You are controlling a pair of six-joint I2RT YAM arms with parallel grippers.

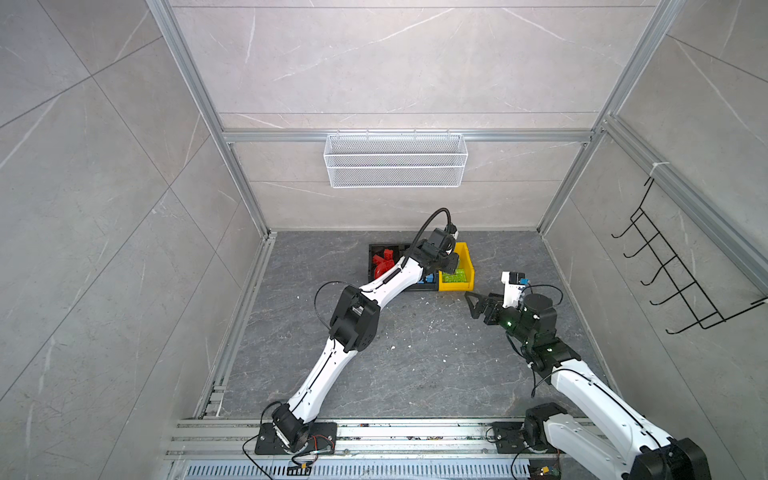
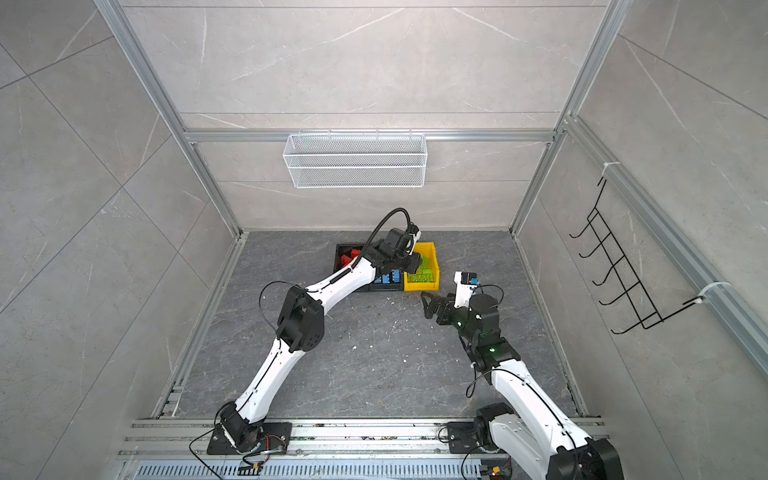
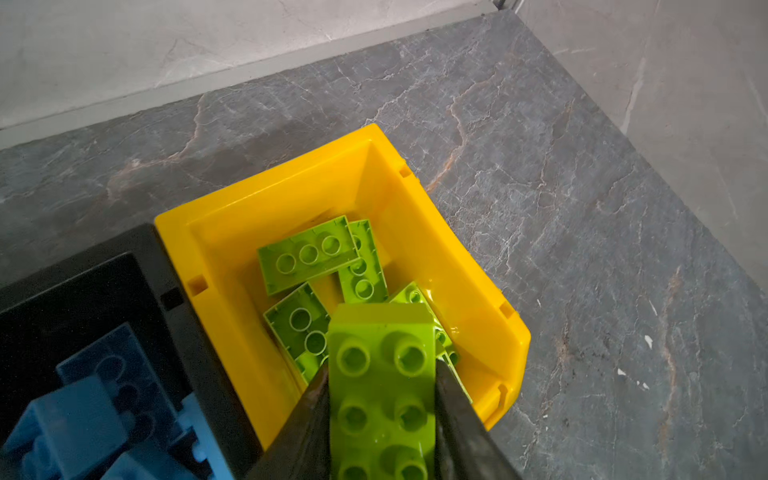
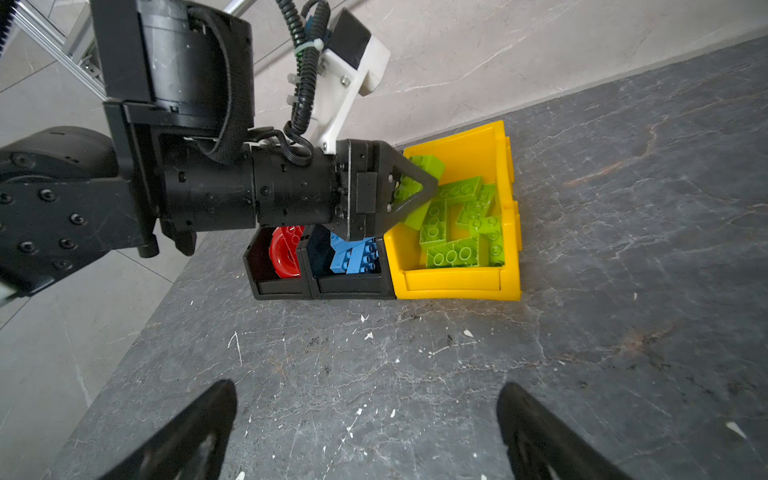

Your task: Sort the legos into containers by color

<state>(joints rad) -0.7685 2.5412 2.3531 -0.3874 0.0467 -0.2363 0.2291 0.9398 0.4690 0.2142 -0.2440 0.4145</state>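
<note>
yellow bin point(image 4: 453, 286) — lime green legos point(image 4: 453, 253)

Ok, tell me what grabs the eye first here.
The yellow bin full of lime green bricks stands out at the end of the bin row, with the left gripper above it, one more lime green brick between its fingers. Beside it, black bins hold blue bricks and a red piece; the right gripper hangs open over the table.
</note>
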